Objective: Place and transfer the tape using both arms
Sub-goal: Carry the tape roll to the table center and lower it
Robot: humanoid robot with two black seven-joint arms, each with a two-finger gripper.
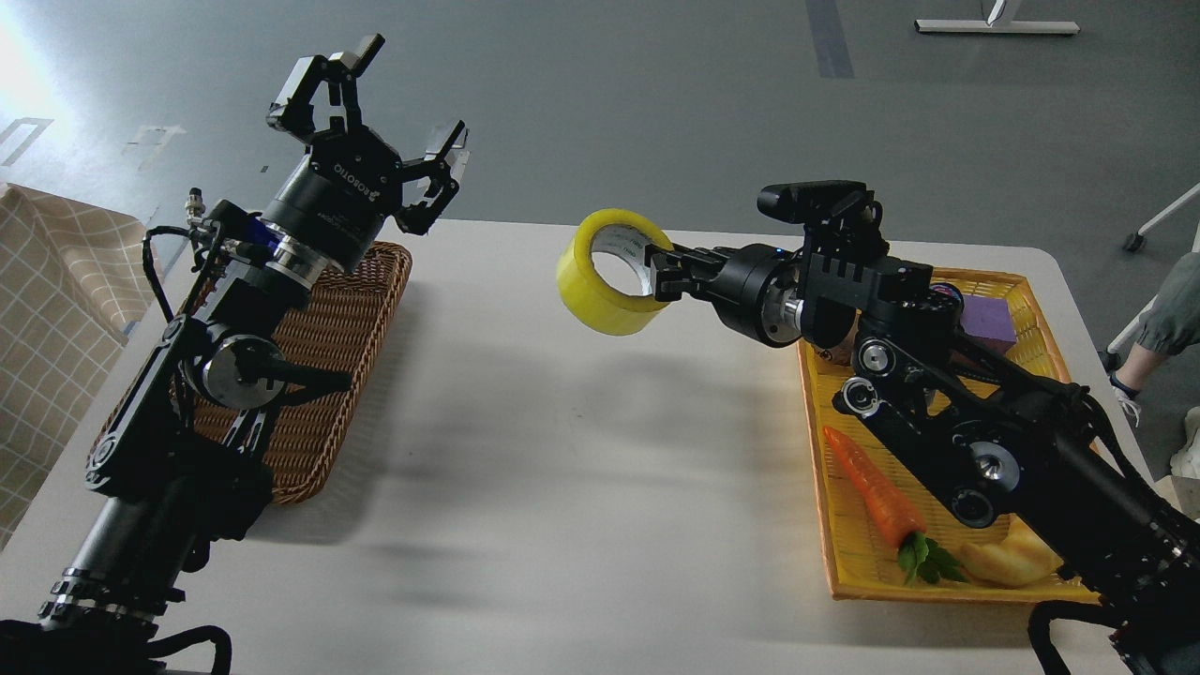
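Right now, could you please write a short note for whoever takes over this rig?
Right gripper: jaws shut on the tape, held in the air above the table, between the two baskets.
Left gripper: jaws open, empty, raised above the brown wicker basket.
Done: tape lifted clear of the yellow basket, which holds a carrot.
Left: pass the tape to the left gripper, then probably set it in the brown basket.

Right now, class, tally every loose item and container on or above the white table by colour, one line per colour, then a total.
Yellow: 3 — roll of translucent yellow packing tape, yellow woven tray, pale yellowish croissant
Orange: 1 — orange carrot with green leaves
Purple: 1 — purple block
Brown: 2 — brown wicker basket, small brown item in the yellow tray
Total: at least 7
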